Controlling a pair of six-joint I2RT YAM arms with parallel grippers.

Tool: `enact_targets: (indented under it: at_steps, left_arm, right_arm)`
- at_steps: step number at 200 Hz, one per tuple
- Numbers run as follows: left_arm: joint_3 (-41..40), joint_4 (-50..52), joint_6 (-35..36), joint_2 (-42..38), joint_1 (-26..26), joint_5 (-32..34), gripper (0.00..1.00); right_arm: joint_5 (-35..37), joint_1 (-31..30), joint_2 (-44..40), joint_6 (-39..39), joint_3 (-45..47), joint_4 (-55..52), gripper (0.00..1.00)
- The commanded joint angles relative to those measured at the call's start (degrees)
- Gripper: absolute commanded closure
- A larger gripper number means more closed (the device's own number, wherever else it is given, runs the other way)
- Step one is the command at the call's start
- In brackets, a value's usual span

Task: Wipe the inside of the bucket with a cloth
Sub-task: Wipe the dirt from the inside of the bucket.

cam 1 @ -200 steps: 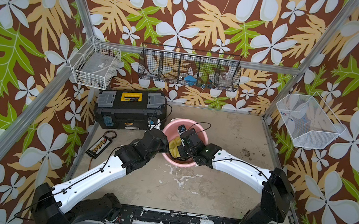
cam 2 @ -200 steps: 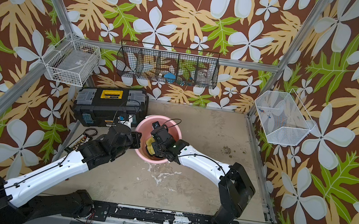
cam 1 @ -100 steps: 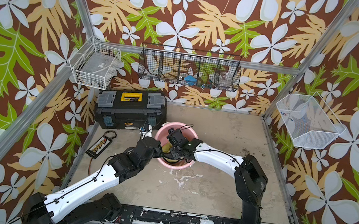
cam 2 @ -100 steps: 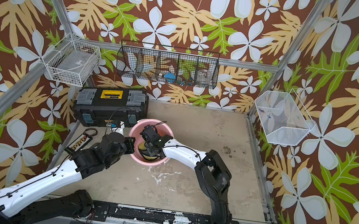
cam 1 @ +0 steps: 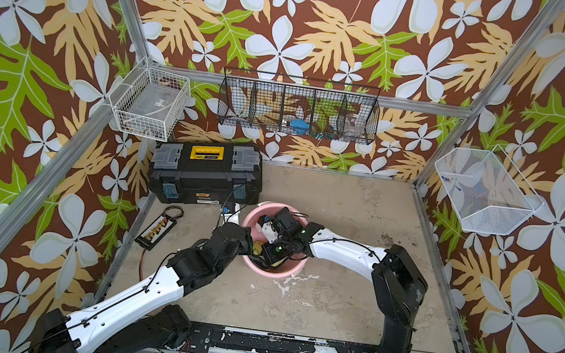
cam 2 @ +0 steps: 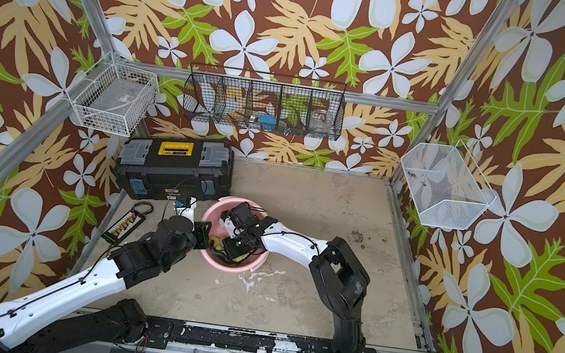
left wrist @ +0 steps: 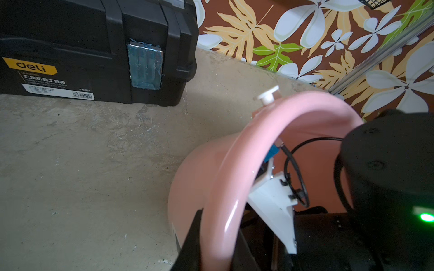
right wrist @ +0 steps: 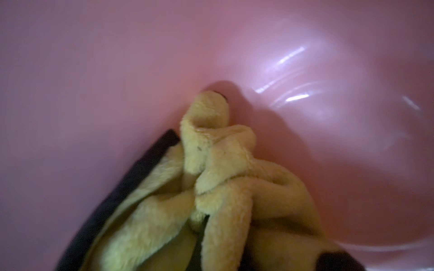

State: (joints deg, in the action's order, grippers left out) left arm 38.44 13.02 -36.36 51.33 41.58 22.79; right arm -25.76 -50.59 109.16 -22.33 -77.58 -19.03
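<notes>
The pale-pink bucket (cam 1: 284, 273) (cam 2: 250, 264) stands on the floor just in front of the toolbox. My left gripper (cam 1: 249, 244) (cam 2: 203, 234) (left wrist: 217, 248) is shut on the bucket's left rim (left wrist: 225, 178), with one finger outside the wall and one inside. My right gripper (cam 1: 266, 256) (cam 2: 225, 248) reaches down inside the bucket, shut on the bunched yellow cloth (cam 1: 258, 245) (cam 2: 217, 241) (right wrist: 223, 185). The cloth presses against the pink inner wall (right wrist: 117, 70) and hides the right fingers. A black edge of the cloth (right wrist: 131, 178) shows.
A black toolbox (cam 1: 205, 174) (cam 2: 174, 167) (left wrist: 94, 47) sits close behind the bucket on the left. A black connector strip (cam 1: 157, 229) lies by the left wall. Wire baskets hang on the walls: white (cam 1: 151, 102), black (cam 1: 299, 111), white mesh (cam 1: 486, 193).
The bucket has shifted a little left and nearer, both grippers with it. The right arm's elbow has folded inward and up. The cloth has moved inside the bucket.
</notes>
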Motion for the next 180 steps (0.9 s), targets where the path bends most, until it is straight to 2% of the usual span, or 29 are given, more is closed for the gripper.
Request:
enact_targets:
  at_steps: [1, 57, 98, 127, 152, 180]
  left_arm:
    - [-0.3, -9.8, -2.4, -0.5, 0.1, 2.1, 1.00]
    - [2.4, -7.6, -1.2, 1.3, 0.1, 7.2, 1.00]
    - [1.8, -8.4, -1.7, 0.7, 0.1, 9.7, 1.00]
    - [2.0, -7.5, -0.3, 0.5, 0.1, 11.7, 1.00]
    - [2.0, -7.2, 0.0, 0.0, 0.1, 12.0, 1.00]
    - [1.3, -8.4, 0.5, -0.4, 0.1, 10.3, 1.00]
  right_arm:
    - [-16.0, -0.4, -1.8, -6.1, 1.5, 10.4, 1.00]
    - [-25.2, -0.4, -6.9, -4.1, 5.2, 9.7, 1.00]
    - [-23.5, -0.3, -14.1, 3.0, 5.6, -0.2, 1.00]
    - [-21.0, 0.9, -20.7, 5.4, 6.9, -3.0, 1.00]
    - [-12.7, 1.9, -24.9, 7.5, 5.2, -8.8, 1.00]
    - [4.4, 2.1, -27.5, 7.1, 4.7, -9.2, 1.00]
